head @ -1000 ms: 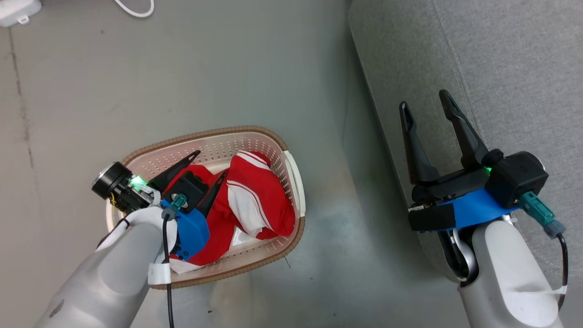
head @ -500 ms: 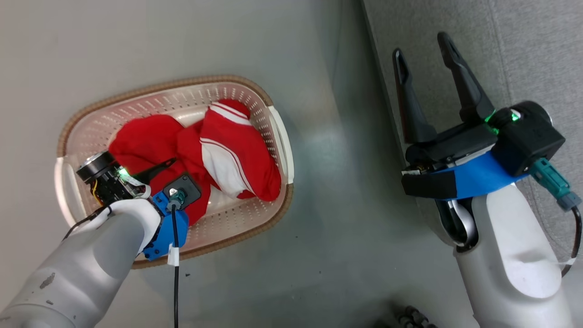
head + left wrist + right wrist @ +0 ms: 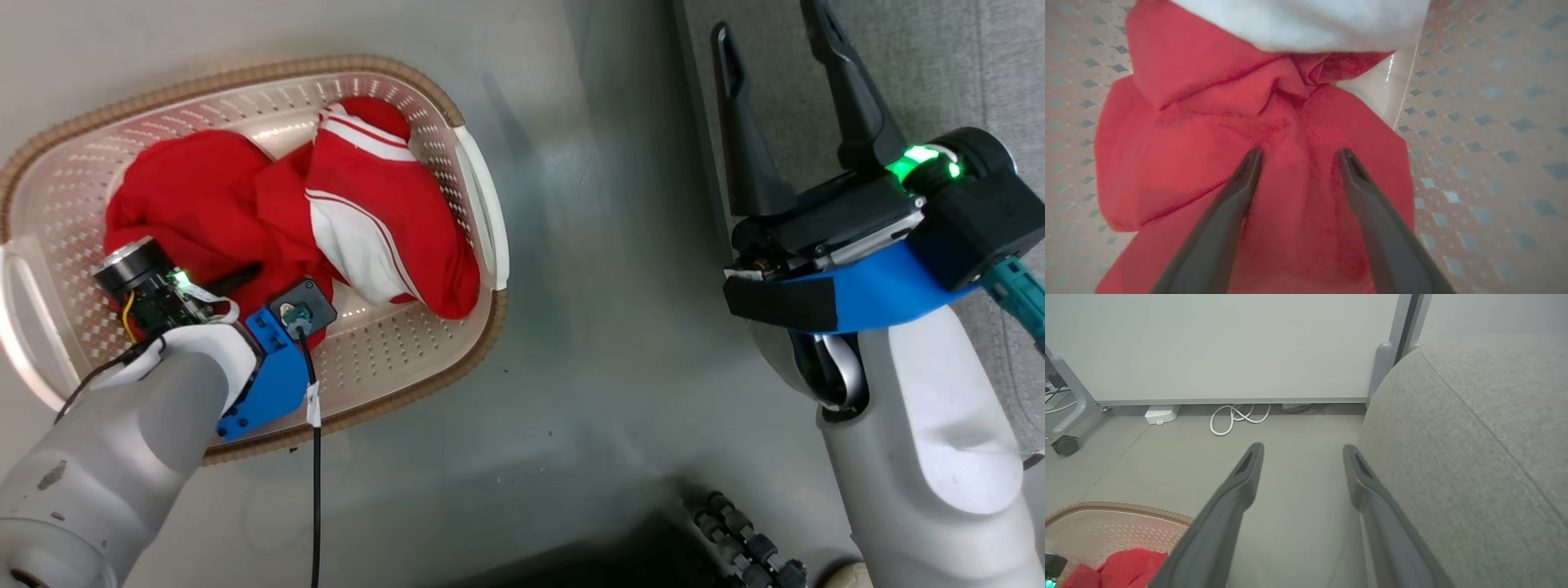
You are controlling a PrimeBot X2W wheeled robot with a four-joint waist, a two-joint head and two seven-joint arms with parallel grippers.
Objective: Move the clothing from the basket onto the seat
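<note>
Still in the basket [image 3: 482, 212], none yet on the seat [image 3: 963, 65]: the clothing [image 3: 269, 212], a red heap with a white striped panel uppermost.

Lowered into that heap within the last second, wrist tipped down: the left claw [image 3: 1298, 153], spread wide, tips either side of a raised red fold, touching the fabric or just short of it, nothing pinched. Shifted too, the whole head view, so the basket looming larger and further toward the upper left through camera motion, not through any move of its own. Lowered too: the right claw [image 3: 1302, 448], spread wide and empty, hanging above the floor [image 3: 588, 327] just beside the seat's rounded edge.

Judged from this: grasp about to begin, closing on the fold the likely next move, transfer not started.

Hard to make out: where one garment ends and the other starts; most of the left fingers in the head view, hidden beneath wrist and camera; depth of contact, blurred in the left wrist view. Cut off at the frame edge: the basket's left rim, one right fingertip, most of the seat.
</note>
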